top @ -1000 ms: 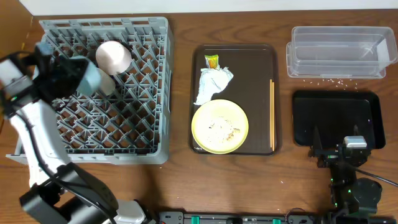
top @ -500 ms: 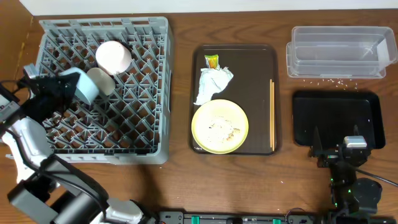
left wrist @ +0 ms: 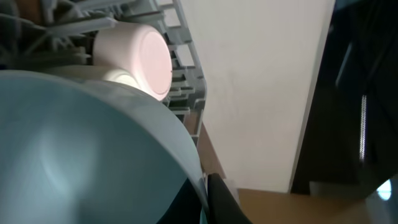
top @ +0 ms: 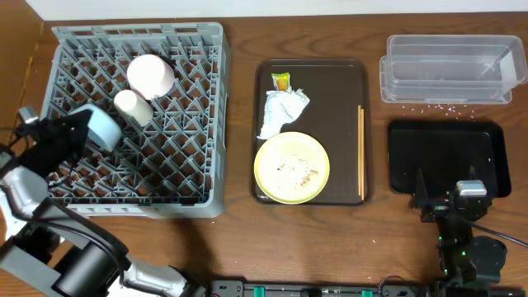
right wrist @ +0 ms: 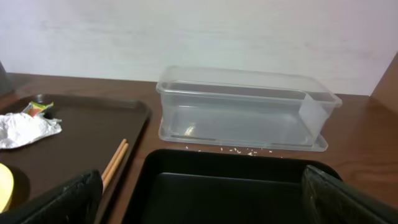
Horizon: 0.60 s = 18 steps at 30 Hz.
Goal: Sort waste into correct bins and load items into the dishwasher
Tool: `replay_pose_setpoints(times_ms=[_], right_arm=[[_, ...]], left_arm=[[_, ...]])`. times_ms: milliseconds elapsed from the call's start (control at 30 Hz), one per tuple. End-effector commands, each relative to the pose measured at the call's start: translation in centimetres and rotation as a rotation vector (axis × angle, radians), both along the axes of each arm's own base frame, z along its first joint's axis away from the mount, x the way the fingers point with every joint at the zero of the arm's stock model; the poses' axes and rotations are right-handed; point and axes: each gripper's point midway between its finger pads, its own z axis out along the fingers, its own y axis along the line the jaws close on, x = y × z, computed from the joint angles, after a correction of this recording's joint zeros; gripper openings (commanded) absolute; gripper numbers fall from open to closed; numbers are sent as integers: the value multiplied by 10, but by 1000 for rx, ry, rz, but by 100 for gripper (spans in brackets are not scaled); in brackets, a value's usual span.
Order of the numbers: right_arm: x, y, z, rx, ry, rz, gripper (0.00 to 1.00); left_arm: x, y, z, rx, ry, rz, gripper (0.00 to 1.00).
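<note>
The wooden table [top: 239, 239] carries everything. Largest on it is the grey dish rack [top: 140, 31] at the left, then the dark brown serving tray [top: 330, 91] in the middle. To the right sit the clear tub [top: 450, 70] at the back and the black tray [top: 450, 157] in front of it.

The right gripper [right wrist: 200, 186] hovers at the near edge of the black tray with its fingers spread wide apart and nothing between them.

The pale yellow plate [top: 272, 177] lies at the front of the serving tray. The light blue bowl [top: 99, 128] is over the left side of the rack, tipped on edge. The left gripper [top: 76, 134] is clamped on its rim, with a dark finger [left wrist: 221, 196] showing on each side of the rim in the wrist view (whether the bowl touches the pegs cannot be told).

The white bowl [top: 150, 74] lies on its side in the rack's back rows, and the small white cup [top: 132, 106] is just beside it, near the blue bowl.

On the serving tray the crumpled napkin [top: 283, 111] lies behind the plate. The chopsticks [top: 360, 153] lie along the right edge, and the wrapper [top: 282, 81] sits at the back. Rice scraps [top: 297, 169] sit on the plate.
</note>
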Motion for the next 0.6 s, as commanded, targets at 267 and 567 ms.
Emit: replay_pose_setpoints(times_ms=[267,567], right_arm=[[0,-1,0,-15,0,-3,99],[0,-1,0,-15,0,-3,99]], left_arm=[[-7,-1,8,-47,-61,-33,7],[-2,-11,24,-10,-166,-107,8]])
